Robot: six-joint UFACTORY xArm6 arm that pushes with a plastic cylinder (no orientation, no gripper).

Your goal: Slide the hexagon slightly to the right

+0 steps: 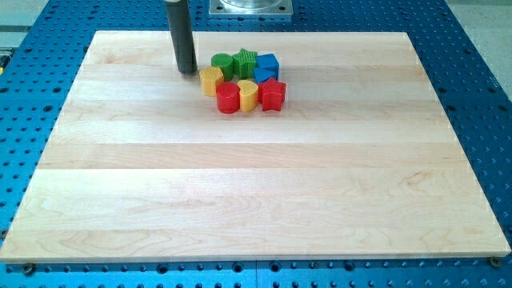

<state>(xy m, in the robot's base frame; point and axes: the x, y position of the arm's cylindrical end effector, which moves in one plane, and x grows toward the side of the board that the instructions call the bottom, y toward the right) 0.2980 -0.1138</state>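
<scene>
A yellow hexagon block (210, 80) lies on the wooden board (256, 184) at the left end of a tight cluster near the view's top. My tip (187, 72) rests on the board just left of the hexagon, a small gap apart. Touching the hexagon's right side are a green round block (222, 65) above and a red round block (228, 98) below. Further right are a green star (246, 61), a blue block (267, 67), a yellow block (248, 94) and a red star (273, 94).
The wooden board lies on a blue perforated table (480, 64). A grey metal mount (250, 7) stands past the board's top edge.
</scene>
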